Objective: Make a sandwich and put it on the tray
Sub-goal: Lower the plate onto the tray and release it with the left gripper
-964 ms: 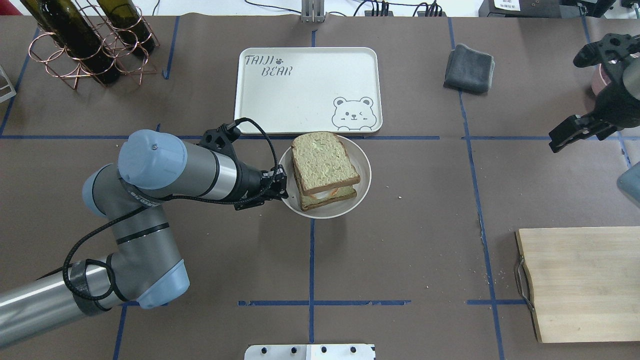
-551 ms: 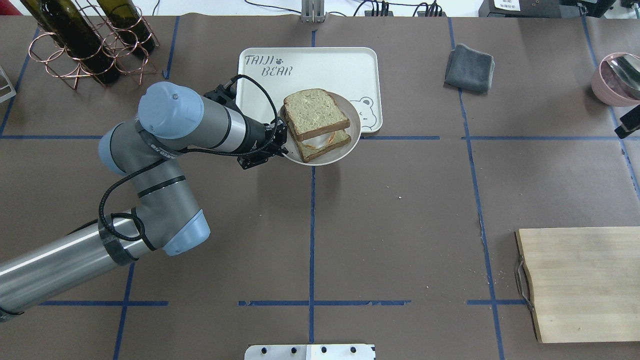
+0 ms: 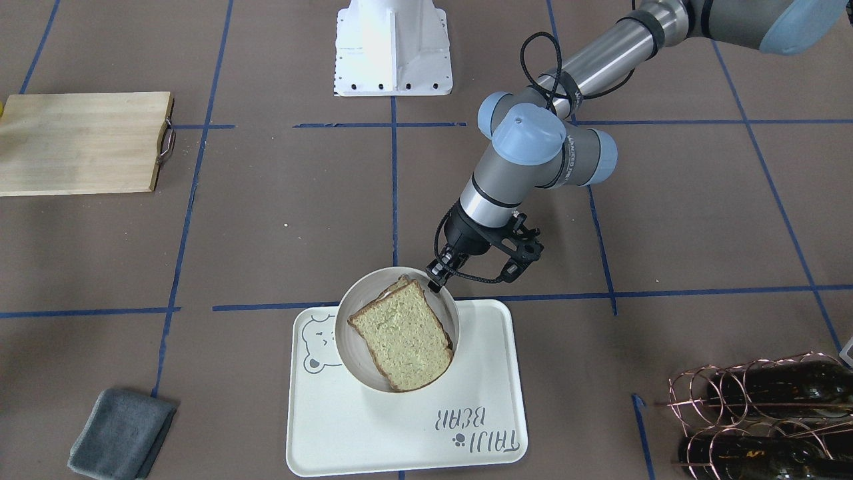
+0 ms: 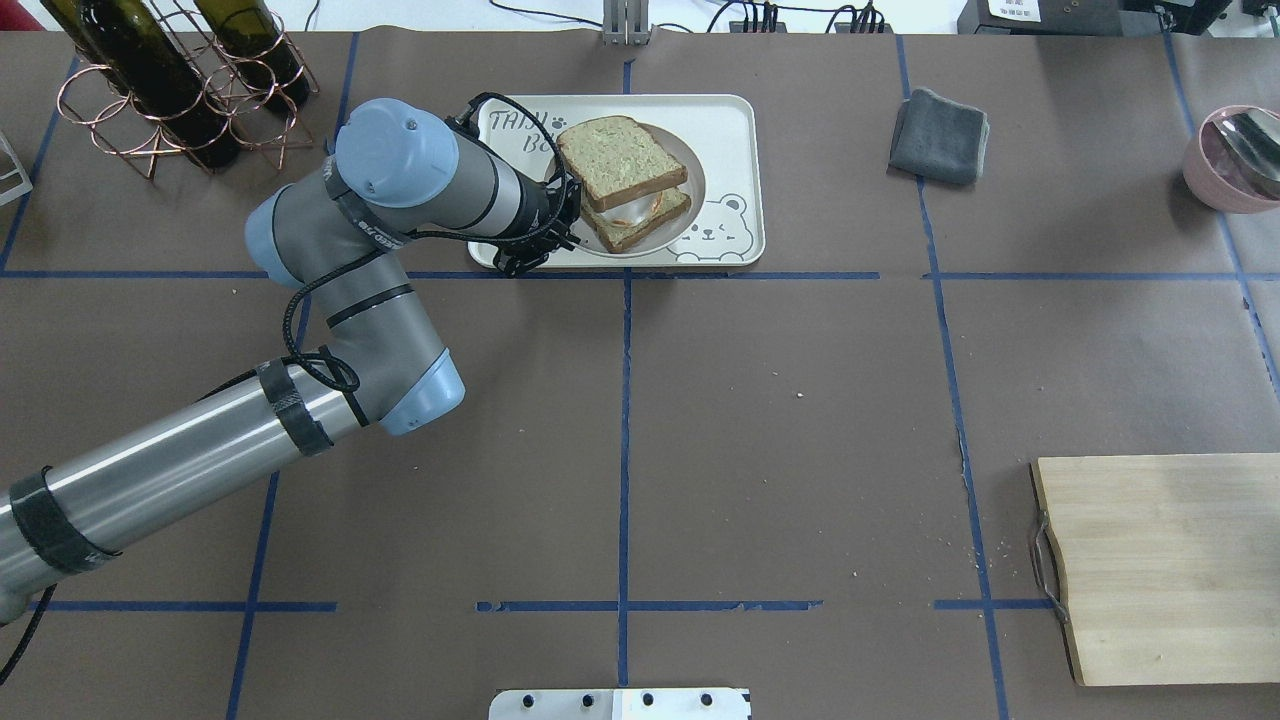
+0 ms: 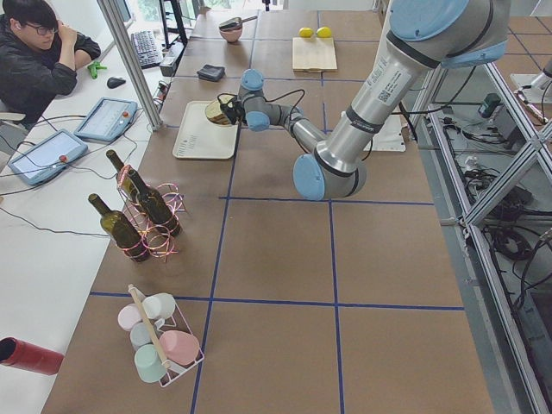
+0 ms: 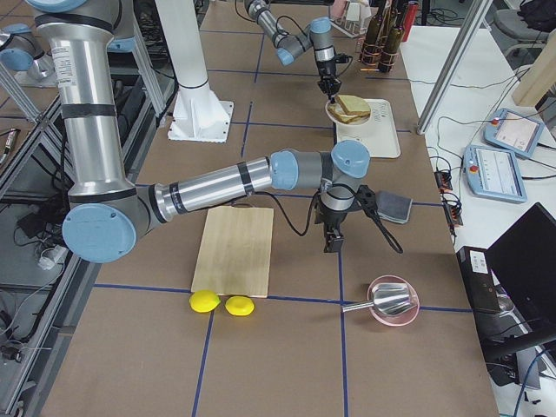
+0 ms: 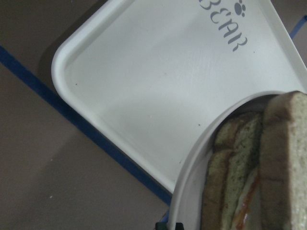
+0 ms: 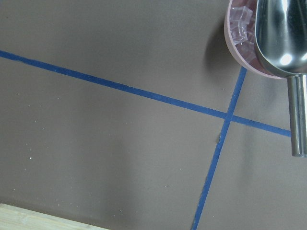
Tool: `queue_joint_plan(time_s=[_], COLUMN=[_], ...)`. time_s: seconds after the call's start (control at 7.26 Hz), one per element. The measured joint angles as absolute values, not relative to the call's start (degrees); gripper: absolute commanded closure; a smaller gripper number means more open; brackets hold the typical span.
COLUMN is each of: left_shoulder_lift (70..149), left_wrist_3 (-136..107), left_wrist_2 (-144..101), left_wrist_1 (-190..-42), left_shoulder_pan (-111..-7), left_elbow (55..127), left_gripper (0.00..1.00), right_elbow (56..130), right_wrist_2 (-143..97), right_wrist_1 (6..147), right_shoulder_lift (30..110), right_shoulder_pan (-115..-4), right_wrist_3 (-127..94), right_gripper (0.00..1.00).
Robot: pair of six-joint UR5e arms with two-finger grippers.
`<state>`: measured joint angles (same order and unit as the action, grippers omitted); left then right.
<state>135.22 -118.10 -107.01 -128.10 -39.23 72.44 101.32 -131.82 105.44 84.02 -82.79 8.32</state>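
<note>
Left gripper (image 3: 436, 275): the jaws are clamped on the robot-side rim of the round white dish (image 3: 363, 293). The left arm reaches forward across the table to this point.

The sandwich (image 3: 403, 337) lies in the dish as two stacked bread slices. The left wrist view shows a white and orange layer between them.

In the overhead view the dish sits inside the outline of the tray (image 3: 400, 433), between the lettering and the bear drawing. In the front-facing view it overlaps the tray edge nearest the robot. Whether the dish touches the tray surface cannot be determined.

Right gripper (image 6: 331, 241): it appears only in the exterior right view, pointing down at the table between the cutting board (image 6: 234, 248) and the grey cloth (image 6: 391, 208). Its jaw opening cannot be determined.

The right wrist view shows the pink bowl (image 8: 247, 60), which holds a metal scoop (image 8: 283, 28). A copper rack with wine bottles (image 4: 170, 90) stands well apart from the tray, on the robot's left.
</note>
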Motion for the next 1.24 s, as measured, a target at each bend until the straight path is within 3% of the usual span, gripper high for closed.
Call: queue_joint_plan(time_s=[0.55,0.69,0.83,0.96,1.24], left_shoulder_lift=[139.92,140.27,140.61,140.71,138.62], left_wrist_3=[-122.23,-122.33,-122.39,-121.60,-116.13], left_wrist_2=[-102.20,-102.04,-101.98,-102.02,-103.56], left_wrist_1=[-134.11,-135.25,-136.27,-136.68,-135.85], left_shoulder_pan=[-39.24,-39.21,-39.21,-39.21,-40.34], left_elbow=[60.37,58.97,57.80,57.32,60.83], left_gripper=[1.00,0.86,0.29,0.00,0.00], right_elbow=[98.70,98.59,98.57,98.57,98.58], right_wrist_2=[-131.77,-131.86,-131.92,-131.97,-132.01], right_wrist_1=[101.49,101.39,101.35,101.34,101.32], right_shoulder_lift=[83.86,83.85,83.82,83.81,83.83], right_shoulder_pan=[-83.39,-83.72,-83.98,-84.16,-84.59], right_wrist_3=[7.46,7.30,7.22,7.18,7.20], right_gripper=[0.00,0.00,0.00,0.00,0.00])
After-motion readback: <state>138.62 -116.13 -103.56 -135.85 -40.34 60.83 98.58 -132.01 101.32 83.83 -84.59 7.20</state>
